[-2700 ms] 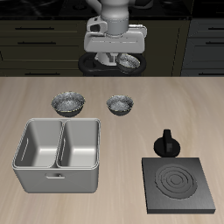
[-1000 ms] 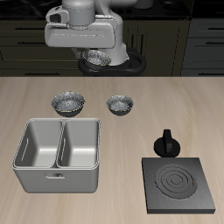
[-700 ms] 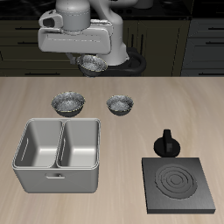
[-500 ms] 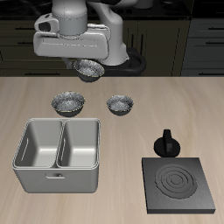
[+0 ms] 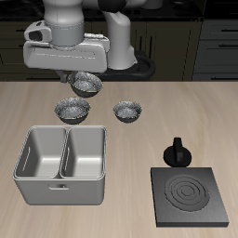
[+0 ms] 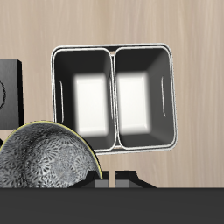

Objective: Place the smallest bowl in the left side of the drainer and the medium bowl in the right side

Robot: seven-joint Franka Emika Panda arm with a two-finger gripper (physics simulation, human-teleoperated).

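Pale wooden table (image 5: pixel 139 139), dark cabinets behind. Hung high over its back edge: white arm's gripper (image 5: pixel 78 78), jaws clamped on a speckled silvery metallic bowl (image 5: pixel 86 85), behind the light grey two-compartment drainer (image 5: pixel 61 165). Rested beneath: two matching bowls, larger (image 5: pixel 72 111), smaller (image 5: pixel 128 112).

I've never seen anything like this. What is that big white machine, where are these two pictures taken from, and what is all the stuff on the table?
These are simulator renders. The white machine is a robot arm; its tool holds a speckled metal bowl in the air. One picture looks at the table from the front and above; the other comes from a camera on the arm, looking down. On the wooden table are two more bowls, one larger, one smaller, a grey two-compartment drainer, both compartments empty, a black stove plate, and a small black control knob beside it.
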